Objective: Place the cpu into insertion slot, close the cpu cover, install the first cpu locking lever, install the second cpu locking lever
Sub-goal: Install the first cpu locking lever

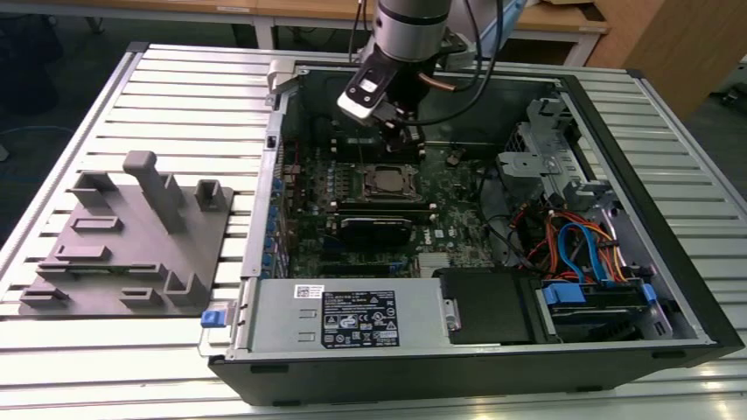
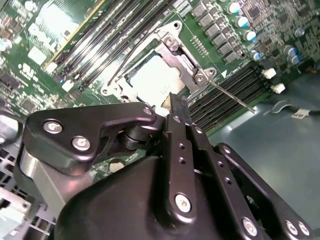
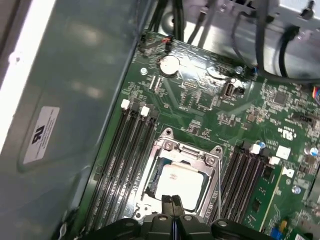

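Now cpu (image 3: 177, 185) flat in insertion slot (image 3: 151, 172), top up; tool (image 3: 172, 201) just above.

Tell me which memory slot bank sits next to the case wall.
The bank between the cpu and the labelled grey wall; the other bank, across the cpu, borders green board.

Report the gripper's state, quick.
Gripper: closed, with nothing visible between its fingertips, poised at the edge of the cpu.

Downward claw (image 3: 173, 200), seemingly closed.
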Motion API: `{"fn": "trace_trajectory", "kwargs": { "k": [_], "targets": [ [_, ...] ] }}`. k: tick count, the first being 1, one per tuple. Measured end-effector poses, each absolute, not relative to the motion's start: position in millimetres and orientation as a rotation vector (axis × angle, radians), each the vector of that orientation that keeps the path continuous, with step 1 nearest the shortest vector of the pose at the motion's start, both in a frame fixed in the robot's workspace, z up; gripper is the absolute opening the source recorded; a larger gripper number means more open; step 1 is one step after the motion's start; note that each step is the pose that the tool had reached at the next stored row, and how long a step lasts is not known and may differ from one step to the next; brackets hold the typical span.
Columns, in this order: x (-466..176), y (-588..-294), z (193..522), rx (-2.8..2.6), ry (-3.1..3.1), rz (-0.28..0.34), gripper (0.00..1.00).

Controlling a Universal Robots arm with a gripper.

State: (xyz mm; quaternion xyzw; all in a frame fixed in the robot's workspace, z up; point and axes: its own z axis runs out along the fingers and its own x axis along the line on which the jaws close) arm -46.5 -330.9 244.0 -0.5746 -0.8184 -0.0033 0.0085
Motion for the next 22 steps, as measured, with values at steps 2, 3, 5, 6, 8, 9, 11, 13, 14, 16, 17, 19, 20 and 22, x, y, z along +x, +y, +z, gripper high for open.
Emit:
{"fn": "trace_trajectory", "kwargs": {
  "k": [2, 3, 5, 6, 8, 9, 11, 13, 14, 16, 17, 19, 20, 22],
  "targets": [
    [-46.5, -330.8, 243.8, -1.757, -2.586, -0.012, 0.1],
    [-46.5, -330.8, 243.8, -1.735, -2.602, -0.013, 0.1],
    [-46.5, -330.8, 243.6, -1.697, -2.629, -0.014, 0.1],
    [-46.5, -330.8, 243.5, -1.678, -2.641, -0.015, 0.1],
    [-46.5, -330.8, 243.4, -1.638, -2.666, -0.014, 0.1],
    [-46.5, -330.8, 243.4, -1.619, -2.677, -0.014, 0.1],
    [-46.5, -330.9, 243.4, -1.589, -2.696, -0.014, 0.1],
    [-46.7, -330.9, 243.3, -1.571, -2.708, -0.016, 0.1],
    [-46.9, -331.0, 243.3, -1.565, -2.712, -0.017, 0.1],
    [-47.9, -331.0, 243.3, -1.558, -2.718, -0.019, 0.1],
    [-48.8, -331.0, 243.3, -1.557, -2.721, -0.021, 0.1],
    [-49.7, -331.0, 243.3, -1.554, -2.729, -0.026, 0.1],
    [-49.8, -331.0, 243.2, -1.55, -2.735, -0.029, 0.1],
    [-49.7, -331.0, 243.2, -1.528, -2.75, -0.031, 0.1]
  ]
}}
